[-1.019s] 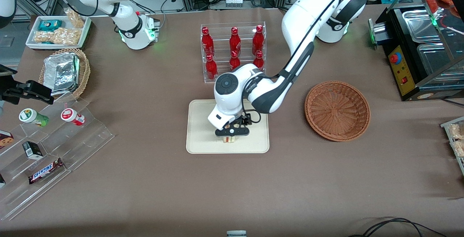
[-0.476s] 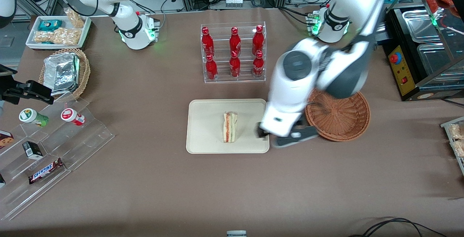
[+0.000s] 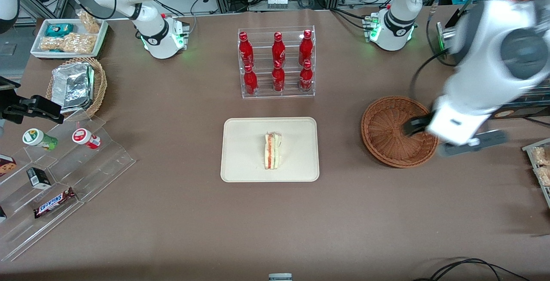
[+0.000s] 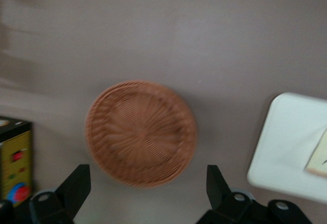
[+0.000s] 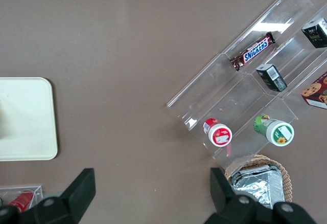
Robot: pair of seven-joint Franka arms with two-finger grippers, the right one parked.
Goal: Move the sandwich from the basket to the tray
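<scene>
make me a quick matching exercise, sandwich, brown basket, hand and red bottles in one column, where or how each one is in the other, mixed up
Things:
1. sandwich
2. basket
3. hand
4. red bottles

Places or states:
A. in a clear rack, farther from the front camera than the tray
B. open, holding nothing, over the basket's edge toward the working arm's end
C. lying on the tray
D. on the table, nothing in it

Pairs: 1-C, 2-D, 3-B, 4-A
</scene>
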